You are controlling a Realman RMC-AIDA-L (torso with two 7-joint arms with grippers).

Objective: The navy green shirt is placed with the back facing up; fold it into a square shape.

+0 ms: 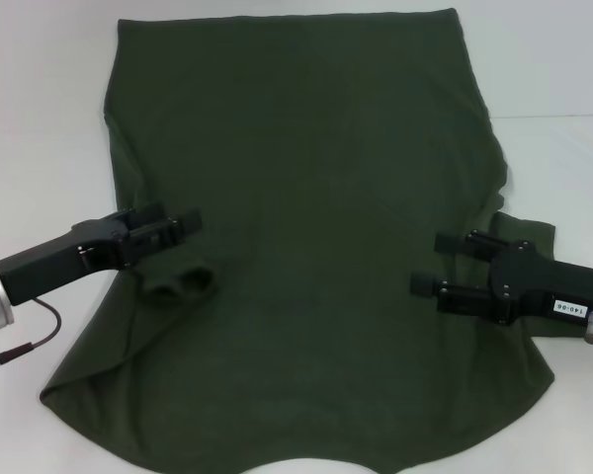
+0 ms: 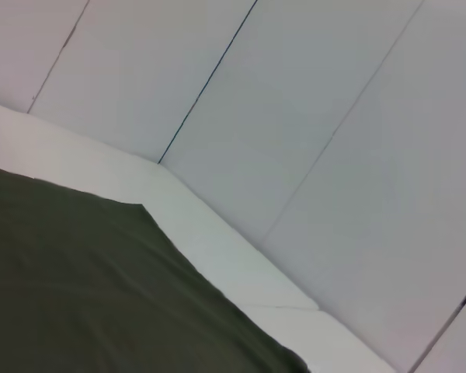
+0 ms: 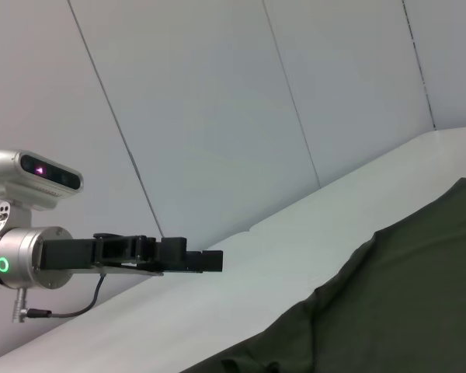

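Olive navy green shirt (image 1: 306, 227) flat under fairly wide left end effector (image 1: 190, 224), wide right end effector (image 1: 431, 263).

White table (image 1: 553, 59), plain and matte, with a faint seam running across on the right in the head view. Behind it, pale grey wall panels (image 2: 295, 101) divided by thin dark joints, meeting the table's far edge. Small step or ledge where table sections join, seen in the left wrist view.
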